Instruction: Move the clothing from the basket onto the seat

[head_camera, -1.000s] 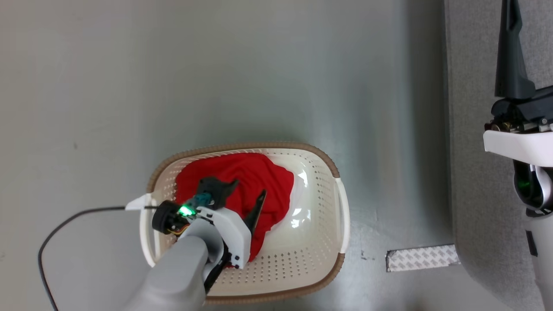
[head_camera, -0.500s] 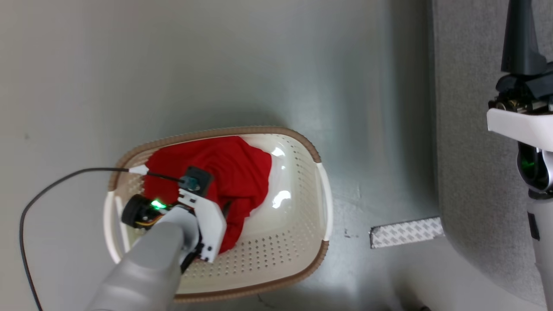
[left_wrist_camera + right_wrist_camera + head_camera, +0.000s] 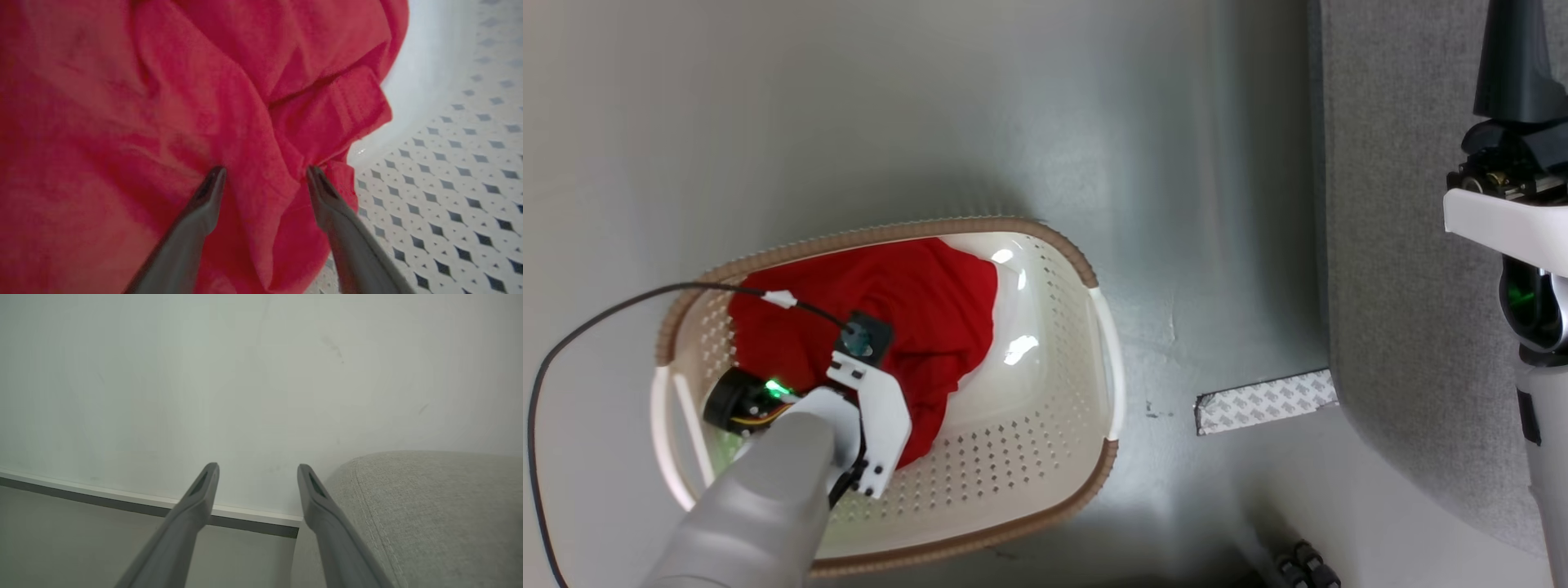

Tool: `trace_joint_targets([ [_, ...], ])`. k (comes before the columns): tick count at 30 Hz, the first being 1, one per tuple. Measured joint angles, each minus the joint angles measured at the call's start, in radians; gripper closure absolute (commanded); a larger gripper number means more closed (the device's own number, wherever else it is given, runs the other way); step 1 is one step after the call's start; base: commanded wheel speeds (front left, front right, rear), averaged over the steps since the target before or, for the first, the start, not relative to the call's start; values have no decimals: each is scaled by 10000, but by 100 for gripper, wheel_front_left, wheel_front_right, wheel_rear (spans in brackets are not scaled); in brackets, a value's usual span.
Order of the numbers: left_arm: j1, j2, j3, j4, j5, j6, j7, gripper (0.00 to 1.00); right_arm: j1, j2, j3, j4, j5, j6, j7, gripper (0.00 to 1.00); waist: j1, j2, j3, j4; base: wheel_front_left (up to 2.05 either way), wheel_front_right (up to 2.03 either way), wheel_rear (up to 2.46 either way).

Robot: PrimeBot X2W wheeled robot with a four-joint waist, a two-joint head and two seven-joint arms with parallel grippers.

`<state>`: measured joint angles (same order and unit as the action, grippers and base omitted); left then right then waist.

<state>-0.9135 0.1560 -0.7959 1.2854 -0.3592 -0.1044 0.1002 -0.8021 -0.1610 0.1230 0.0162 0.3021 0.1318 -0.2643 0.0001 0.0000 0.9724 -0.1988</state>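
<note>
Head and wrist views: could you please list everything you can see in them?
basket: one, cream-white with brown rim, on the floor.
clothing: one heap, red, inside the basket, left part.
seat: one, grey, right of the basket.
tape strip: one, silvery, on the floor between basket and seat.
cable: one, black, across the basket's left rim.
left gripper: one, dark, open, fingertips at the clothing.
right gripper: one, dark, open, empty, by the seat.

The head camera turns, so the basket and seat sit further left in its view. The left gripper sinks into the clothing; its fingers, exposed 1 second ago, are under the wrist.
</note>
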Motion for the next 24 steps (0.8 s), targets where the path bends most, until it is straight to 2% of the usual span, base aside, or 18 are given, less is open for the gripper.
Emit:
trace_joint_targets([
  [5, 33, 134, -196, 10, 6, -54, 577, 0, 0, 19, -8, 0, 0, 2, 0, 0, 0, 1, 88, -58, 0, 0, 0],
  [10, 31, 245, -249, 15, 73, 48, 692, 0, -38, 31, 4, 0, -2, 2, 0, 0, 0, 0, 168, -110, 0, 0, 0],
  [12, 32, 249, -274, 15, 73, 84, 717, 80, -66, 31, 0, -2, -12, 2, 0, 0, 0, 0, 191, -116, 0, 0, 0],
  [13, 32, 245, -274, 19, 71, 86, 731, 100, -66, 31, -8, -2, -12, 0, 0, 0, -1, 0, 196, -109, 0, 0, 0],
  [24, 57, -219, -263, 21, -186, 125, 351, 100, -48, 36, -84, 107, -33, 2, 0, 0, 0, 1, -239, 46, 0, 0, 0],
])
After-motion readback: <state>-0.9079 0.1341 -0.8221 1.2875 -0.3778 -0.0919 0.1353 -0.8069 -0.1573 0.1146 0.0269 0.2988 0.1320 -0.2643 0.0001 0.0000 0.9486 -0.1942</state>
